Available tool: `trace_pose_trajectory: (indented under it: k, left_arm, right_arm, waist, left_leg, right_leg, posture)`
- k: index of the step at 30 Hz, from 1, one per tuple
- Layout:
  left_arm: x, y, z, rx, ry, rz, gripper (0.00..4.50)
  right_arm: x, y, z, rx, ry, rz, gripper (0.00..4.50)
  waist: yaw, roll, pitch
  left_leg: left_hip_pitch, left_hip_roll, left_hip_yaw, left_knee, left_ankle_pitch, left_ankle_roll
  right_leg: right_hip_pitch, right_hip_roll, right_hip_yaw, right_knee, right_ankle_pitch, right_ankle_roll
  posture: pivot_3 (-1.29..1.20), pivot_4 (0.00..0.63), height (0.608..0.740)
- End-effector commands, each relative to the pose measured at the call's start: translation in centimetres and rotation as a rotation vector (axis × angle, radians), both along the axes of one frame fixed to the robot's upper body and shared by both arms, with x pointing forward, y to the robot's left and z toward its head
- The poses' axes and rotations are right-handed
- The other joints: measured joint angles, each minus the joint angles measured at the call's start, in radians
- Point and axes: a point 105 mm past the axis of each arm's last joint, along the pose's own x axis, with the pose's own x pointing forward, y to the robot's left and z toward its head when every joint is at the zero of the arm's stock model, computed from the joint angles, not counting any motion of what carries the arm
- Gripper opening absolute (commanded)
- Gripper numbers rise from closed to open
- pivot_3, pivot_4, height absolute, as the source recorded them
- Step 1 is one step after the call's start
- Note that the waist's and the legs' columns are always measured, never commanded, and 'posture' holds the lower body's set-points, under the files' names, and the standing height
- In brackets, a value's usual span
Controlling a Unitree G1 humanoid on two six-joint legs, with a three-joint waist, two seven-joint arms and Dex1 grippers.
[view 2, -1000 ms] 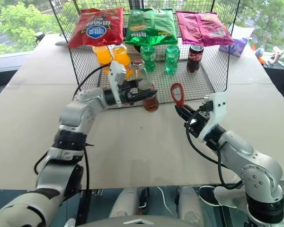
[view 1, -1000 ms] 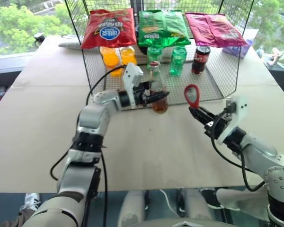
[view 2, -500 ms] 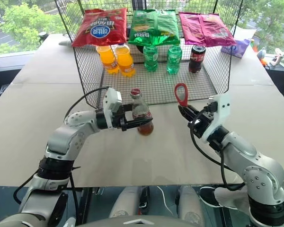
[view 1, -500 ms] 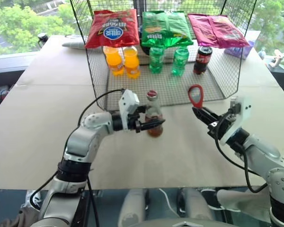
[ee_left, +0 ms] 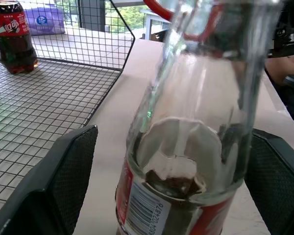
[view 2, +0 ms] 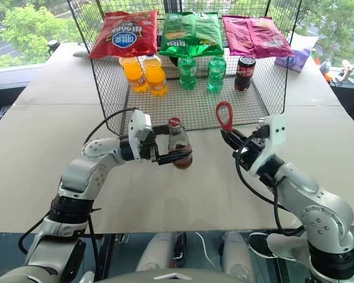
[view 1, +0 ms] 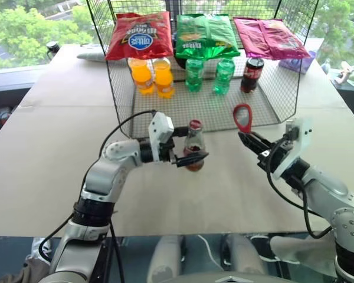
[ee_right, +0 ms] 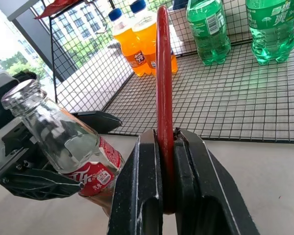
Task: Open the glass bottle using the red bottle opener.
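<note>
The glass bottle (view 1: 193,138), clear with dark cola and a red label, stands about upright on the paper-covered table in front of the wire rack. My left gripper (view 1: 196,147) reaches in from the left and is open, one finger (ee_left: 63,176) on each side of the bottle (ee_left: 186,147) with a small gap. To the right, my right gripper (view 1: 248,140) is shut on the handle of the red bottle opener (view 1: 242,118). Its oval ring points up, a short way from the bottle's red-capped top. The right wrist view shows the opener (ee_right: 162,73) edge-on, with the bottle (ee_right: 63,142) beyond it.
A black wire rack (view 1: 265,109) stands just behind the bottle. On its floor are two orange drink bottles (view 1: 150,73), two green bottles (view 1: 209,73) and a dark cola bottle (view 1: 251,73). Snack bags (view 1: 203,32) lie on top. The table's near edge runs below both arms.
My left hand has come down and back with the bottle, setting it on the table. Its fingers have spread away from the bottle. The right gripper and opener have kept still.
</note>
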Motion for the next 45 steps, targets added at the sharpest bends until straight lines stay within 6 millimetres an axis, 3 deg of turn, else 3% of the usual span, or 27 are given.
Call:
trace_pose_trajectory:
  k: [1, 8, 12, 23, 24, 27, 39, 45]
  left_arm:
    - [-0.5, -0.1, 2.0, -0.031, -0.079, -0.025, 4.45]
    - [-0.6, -0.2, 2.1, -0.044, -0.085, -0.030, 4.45]
    - [-0.6, -0.2, 2.2, -0.047, -0.095, -0.025, 2.84]
    - [-1.0, -0.3, 2.2, -0.052, -0.106, -0.042, 2.84]
    - [-1.0, -0.4, 2.2, -0.052, -0.111, -0.042, 3.45]
    - [-0.8, -0.7, 2.5, -0.060, -0.123, -0.029, 4.41]
    - [-1.0, -0.6, 3.4, -0.063, -0.127, -0.025, 4.41]
    - [-1.1, -0.4, 3.1, -0.055, -0.121, -0.024, 1.93]
  right_arm:
    - [-0.5, 0.6, 2.1, -0.061, -0.139, 0.023, 0.00]
    - [-0.7, 1.6, 2.2, -0.267, -0.263, 0.056, 0.00]
    - [-0.8, 2.0, 1.8, -0.296, -0.276, 0.076, 0.00]
    - [-0.8, 2.1, 1.1, -0.334, -0.295, 0.105, 0.00]
    - [-0.9, 2.2, 1.0, -0.337, -0.297, 0.109, 0.00]
    - [-0.9, 2.4, 1.0, -0.341, -0.302, 0.115, 0.00]
    - [-1.0, 2.9, 1.8, -0.361, -0.334, 0.136, 0.00]
    - [-1.0, 3.6, 2.5, -0.376, -0.367, 0.163, 0.00]
  waist:
    - [0.000, 0.000, 0.000]
    - [0.000, 0.000, 0.000]
    - [0.000, 0.000, 0.000]
    - [0.000, 0.000, 0.000]
    - [0.000, 0.000, 0.000]
    - [0.001, 0.000, 0.000]
    - [0.000, 0.000, 0.000]
    - [0.001, 0.000, 0.000]
  left_leg:
    - [0.000, 0.000, 0.000, 0.000, 0.000, 0.000]
    - [0.000, 0.000, 0.000, 0.000, 0.000, 0.000]
    - [0.000, 0.000, 0.000, 0.000, 0.000, 0.000]
    - [0.000, 0.000, 0.000, 0.000, 0.000, 0.000]
    - [0.000, 0.000, 0.000, 0.000, 0.000, 0.000]
    - [0.000, 0.000, 0.000, 0.000, 0.000, 0.000]
    - [0.002, 0.000, 0.000, 0.000, 0.000, 0.000]
    - [0.002, 0.000, 0.000, 0.000, 0.000, 0.000]
  right_leg:
    - [0.000, 0.000, 0.000, 0.000, 0.000, 0.000]
    - [0.000, 0.000, 0.000, 0.000, 0.000, 0.000]
    - [0.000, 0.000, 0.000, 0.000, 0.000, 0.000]
    - [0.000, 0.000, 0.000, 0.000, 0.000, 0.000]
    - [0.000, 0.000, 0.000, 0.000, 0.000, 0.000]
    - [0.000, 0.000, 0.000, 0.000, 0.000, 0.000]
    - [0.001, 0.000, 0.000, 0.000, 0.000, 0.000]
    - [0.002, 0.000, 0.000, 0.000, 0.000, 0.000]
  posture:
    - [0.00, 0.150, 0.740]
    - [0.00, 0.150, 0.740]
    - [0.00, 0.150, 0.740]
    - [0.00, 0.150, 0.740]
    - [0.00, 0.150, 0.740]
    - [0.00, 0.150, 0.740]
    - [0.00, 0.150, 0.740]
    - [0.00, 0.150, 0.740]
